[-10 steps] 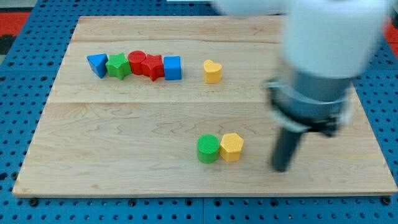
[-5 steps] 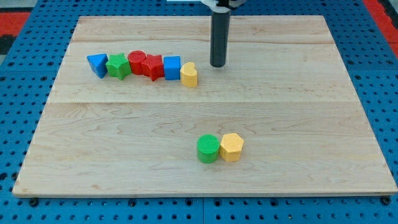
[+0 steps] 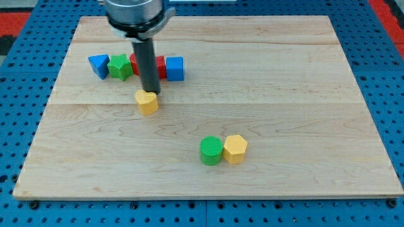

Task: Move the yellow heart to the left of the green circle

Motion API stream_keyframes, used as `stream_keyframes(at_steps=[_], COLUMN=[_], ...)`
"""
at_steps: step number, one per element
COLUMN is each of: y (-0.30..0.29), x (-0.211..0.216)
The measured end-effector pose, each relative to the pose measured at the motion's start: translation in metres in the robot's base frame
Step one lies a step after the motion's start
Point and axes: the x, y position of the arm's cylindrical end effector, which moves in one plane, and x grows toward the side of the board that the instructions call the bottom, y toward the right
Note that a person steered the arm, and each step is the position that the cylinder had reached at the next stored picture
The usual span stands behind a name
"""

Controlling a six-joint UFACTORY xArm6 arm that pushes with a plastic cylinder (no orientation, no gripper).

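Your rod's tip (image 3: 151,93) touches the top edge of the yellow heart-shaped block (image 3: 148,101), well up-left of the green circular block (image 3: 211,151) on the wooden board (image 3: 303,94); there is no gripper to open or close.

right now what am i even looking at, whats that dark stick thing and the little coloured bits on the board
The dark stick is a robot arm's rod; it has no hand and holds nothing, it only pushes. My tip rests against the top side of the yellow heart. One camera looks down at a wooden board. Near the view's top left sits a row: blue triangle, green star, two red blocks partly hidden behind the rod, blue cube. Lower down, a green circle touches a yellow hexagon.
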Motion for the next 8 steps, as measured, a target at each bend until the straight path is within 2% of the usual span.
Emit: stream_keyframes(at_steps=[1,2,3,4,5,6,7,8], y=[-0.003,-0.007,-0.042,-0.029,0.015,0.006,-0.047,-0.01], x=[0.035,0.049,0.031,0.063,0.086,0.085,0.086,0.127])
